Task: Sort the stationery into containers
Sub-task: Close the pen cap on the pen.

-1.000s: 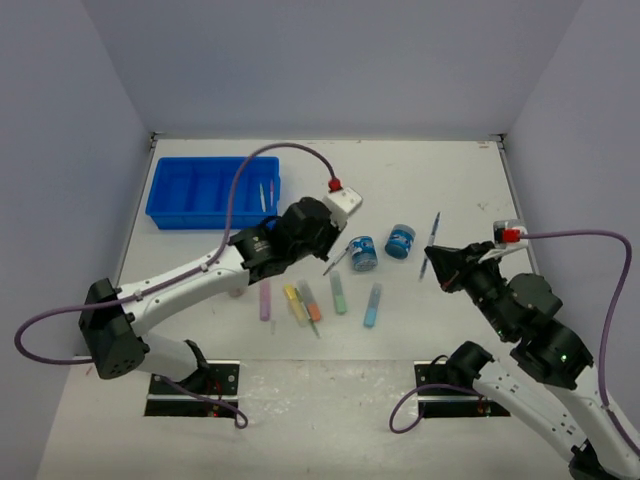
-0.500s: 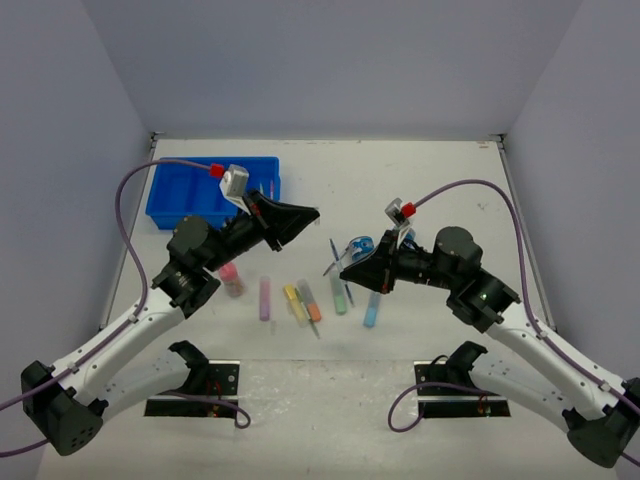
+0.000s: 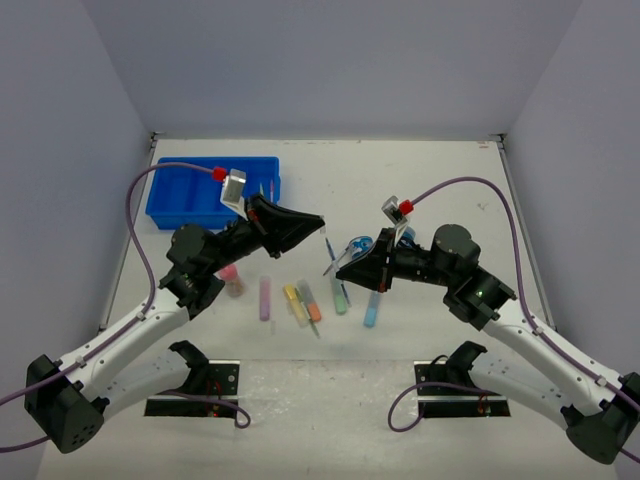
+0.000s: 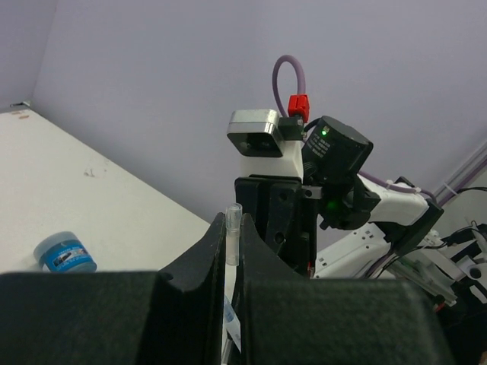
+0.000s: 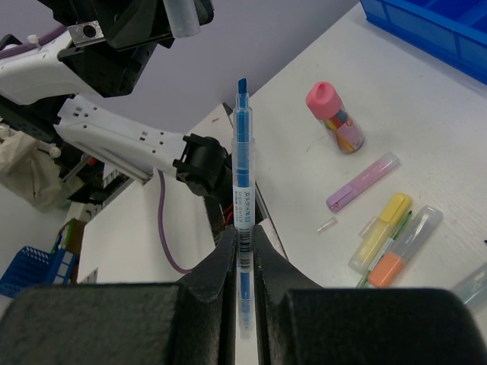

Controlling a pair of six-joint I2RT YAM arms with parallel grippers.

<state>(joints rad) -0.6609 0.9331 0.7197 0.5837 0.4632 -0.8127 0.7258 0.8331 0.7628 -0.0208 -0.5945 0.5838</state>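
My left gripper [image 3: 318,222] is shut on a small clear pen cap [image 4: 233,234], held in the air above the table's middle. Facing it, my right gripper [image 3: 345,265] is shut on a thin blue pen [image 5: 241,152] whose bare tip points toward the left gripper [image 5: 183,15]. Below them lie a purple marker [image 3: 265,298], a yellow marker [image 3: 294,303], an orange marker [image 3: 311,303], a green marker [image 3: 339,295] and a blue marker [image 3: 372,305]. A pink-capped bottle [image 3: 232,280] lies beside the left arm. The blue tray [image 3: 205,190] sits at the far left.
A round blue tub [image 3: 362,245] sits partly hidden behind the right gripper and also shows as the tub [image 4: 67,253] in the left wrist view. A tiny clear piece [image 5: 327,225] lies near the purple marker [image 5: 364,181]. Walls close in the table's sides.
Both arms have swung round, the left one rising, to face each other above the markers. Over the last half second the left gripper edged slightly right, toward the pen.
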